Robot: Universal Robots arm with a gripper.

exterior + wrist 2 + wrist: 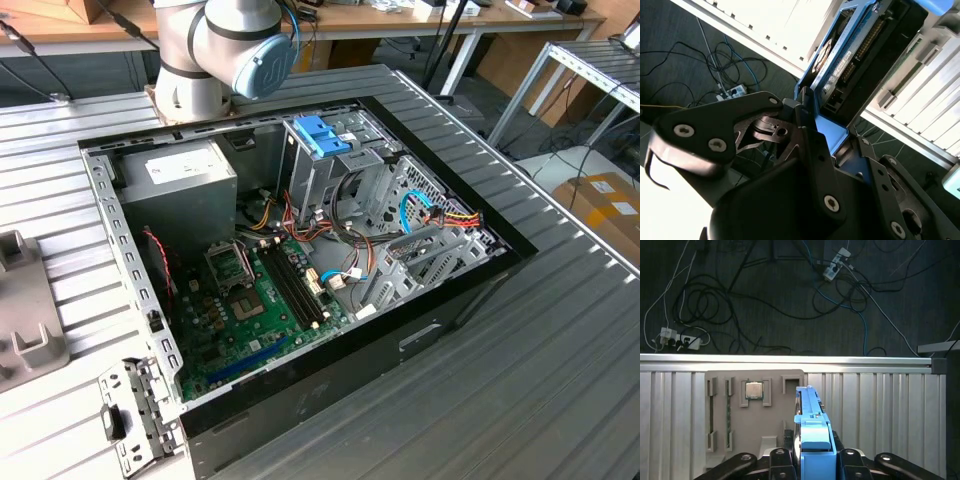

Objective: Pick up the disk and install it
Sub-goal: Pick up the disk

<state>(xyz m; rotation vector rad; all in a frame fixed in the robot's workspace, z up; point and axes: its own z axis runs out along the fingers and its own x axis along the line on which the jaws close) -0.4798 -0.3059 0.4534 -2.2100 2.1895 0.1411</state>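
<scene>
- Exterior view's left: a grey holder tray (22, 300) lies on the ribbed table (560, 380); in the first wrist view a processor chip (754, 390) sits in one of its recesses.
- Above that tray: the gripper (814, 455) has its jaws pressed onto the disk (809, 412), pinching the light-blue carrier frame, with the disk held on edge. It hangs fully clear of the tray.
- Centre: the open computer case (300, 400), motherboard exposed.
- Toward the exterior view's right inside it: the upright drive cage (320, 175) under its blue bracket (322, 135), with no disk at it.
- Progress, as judged: the grasp is made; carrying the disk across and installing it are not yet done.
</scene>
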